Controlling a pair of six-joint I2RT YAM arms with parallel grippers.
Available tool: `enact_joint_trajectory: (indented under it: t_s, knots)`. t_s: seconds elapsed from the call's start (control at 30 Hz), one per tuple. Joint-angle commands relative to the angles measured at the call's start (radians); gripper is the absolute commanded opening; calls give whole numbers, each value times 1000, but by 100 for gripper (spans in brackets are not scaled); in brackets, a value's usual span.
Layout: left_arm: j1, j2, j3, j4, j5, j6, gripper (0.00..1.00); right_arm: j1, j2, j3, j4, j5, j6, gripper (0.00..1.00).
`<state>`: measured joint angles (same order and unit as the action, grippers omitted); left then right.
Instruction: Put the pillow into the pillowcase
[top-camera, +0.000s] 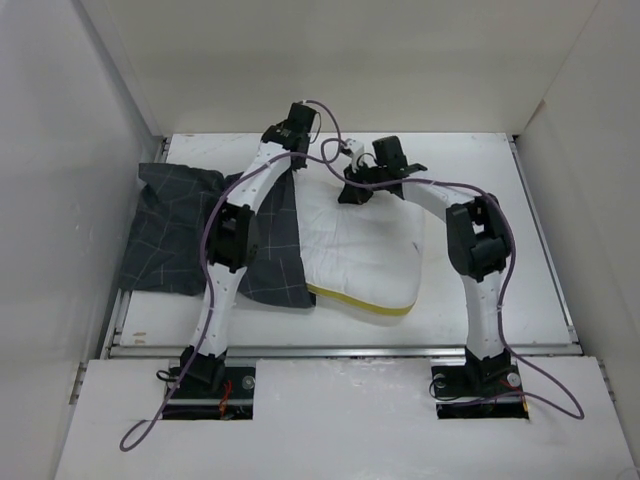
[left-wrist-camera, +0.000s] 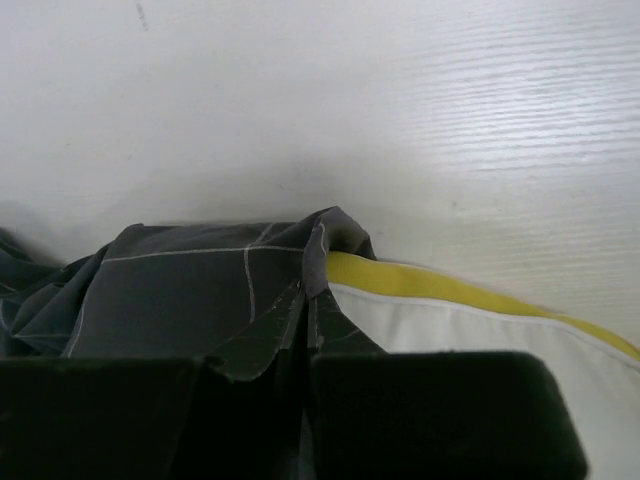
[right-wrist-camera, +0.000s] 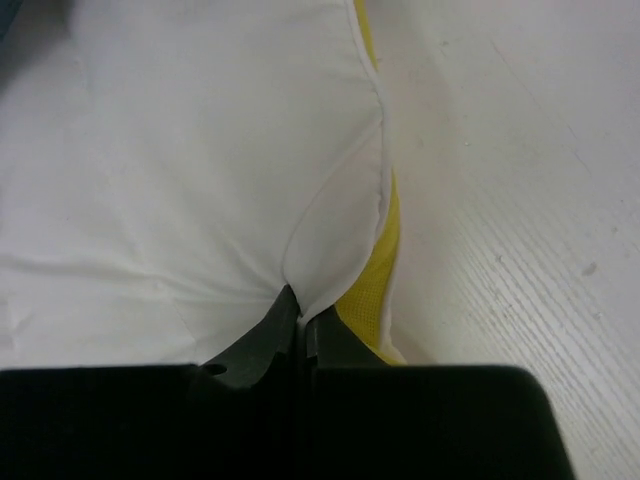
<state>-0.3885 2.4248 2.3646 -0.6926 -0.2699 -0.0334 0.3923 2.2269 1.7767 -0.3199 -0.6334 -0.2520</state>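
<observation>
- My left gripper (left-wrist-camera: 305, 365) is clamped tight on a fold of the pillowcase (left-wrist-camera: 190, 290), with dark checked cloth bunched right between the fingers.
- Just beside that pinch, to its right, the pillow's yellow edge (left-wrist-camera: 450, 290) peeks out from under the cloth, so here the case hem sits on the pillow's corner.
- My right gripper (right-wrist-camera: 300, 330) is clenched too, nipping a ridge of the pillow (right-wrist-camera: 180, 150) at its far side, and the white cover puckers up into the fingers.
- From above, the pillow lies mid-bench (top-camera: 480, 290). The pillowcase spreads out to its left, its right margin lapping over the pillow's left side, and most of the pillow is bare.
- The relation that counts: the bare pillow lies to the right of my left gripper and the sack's body to the left, on one side-to-side line.
- So I reckon the hem must travel right over the pillow, or the pillow left into the sack.
- The left arm is nearer the case mouth and the right arm nearer the pillow. Both pinches sit at the far edge, near each other but apart.
- I cannot tell whether I hold one layer of hem or both. Holding both would pinch the mouth closed.
</observation>
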Motion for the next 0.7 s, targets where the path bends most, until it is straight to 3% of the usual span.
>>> enact_joint_trajectory:
  t_s: [0.0,0.03,0.17,0.37,0.47,0.5,0.53,0.57,0.67]
  knots:
    - [-84,-168,18,73,96,36,0,19,-134,-114,199,-138,92,0]
    - [-99,-188,18,73,116,50,0,19,-179,-197,331,-138,129,0]
    - [-203,-280,18,73,167,85,0,19,-343,-335,565,-163,282,0]
    - [-401,-377,-1,44,192,95,0,10,-453,-457,761,-118,480,0]
    - [-457,-423,-104,68,239,40,0,-30,-454,-551,1029,-152,734,0]
    - [-457,-423,-140,85,259,21,0,-30,-454,-632,1273,-152,822,0]
    - [-470,-435,-162,96,323,-8,0,-44,-429,-663,1376,-161,958,0]
    - [-483,-425,-162,81,378,-26,0,-44,-417,-681,1451,-176,994,0]
    - [-541,-424,-125,70,437,-55,0,-44,-391,-700,1434,-128,1005,0]
